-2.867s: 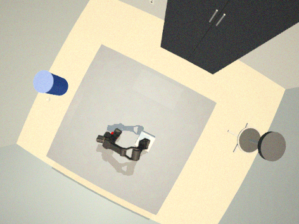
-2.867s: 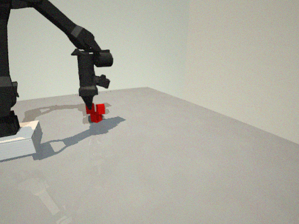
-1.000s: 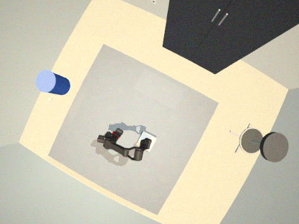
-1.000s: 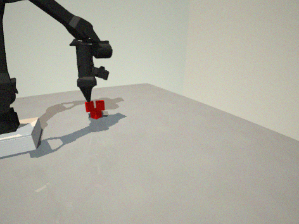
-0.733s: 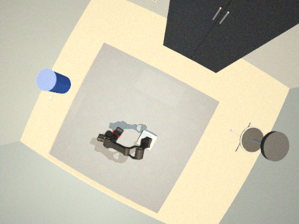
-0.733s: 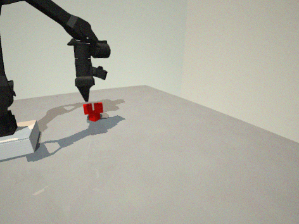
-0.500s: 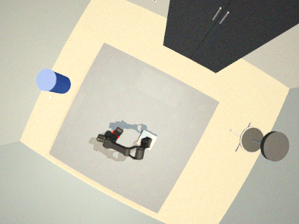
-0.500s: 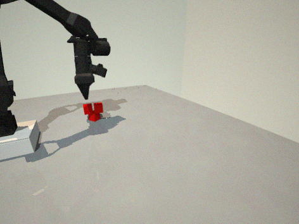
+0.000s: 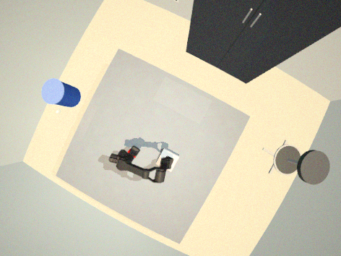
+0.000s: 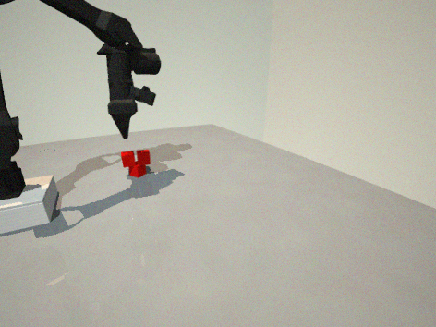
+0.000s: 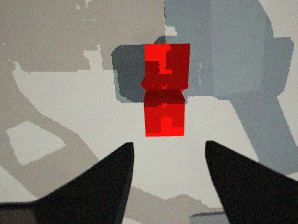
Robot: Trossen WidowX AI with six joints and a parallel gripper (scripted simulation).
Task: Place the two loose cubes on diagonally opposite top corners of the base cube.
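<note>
left of centre in the exterior view, two red upper cubes (image 10: 127,159) (image 11: 165,117) are borne side by side, a narrow gap between, by a red base cube (image 10: 137,171) on the grey tabletop (image 10: 208,240) (image 9: 126,94). above them the black two-fingered gripper (image 10: 125,137) (image 11: 169,148) is held about half open, with nothing gripped.

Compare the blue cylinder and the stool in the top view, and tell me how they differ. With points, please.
The blue cylinder (image 9: 71,95) has a pale blue top and darker blue side; the stool (image 9: 313,167) has a dark grey-brown seat.
The cylinder is one solid-looking drum, while the stool's seat sits on a thin post above a ringed lower part.
The cylinder is at the picture's left, the stool at its right.
Both have round tops.
</note>
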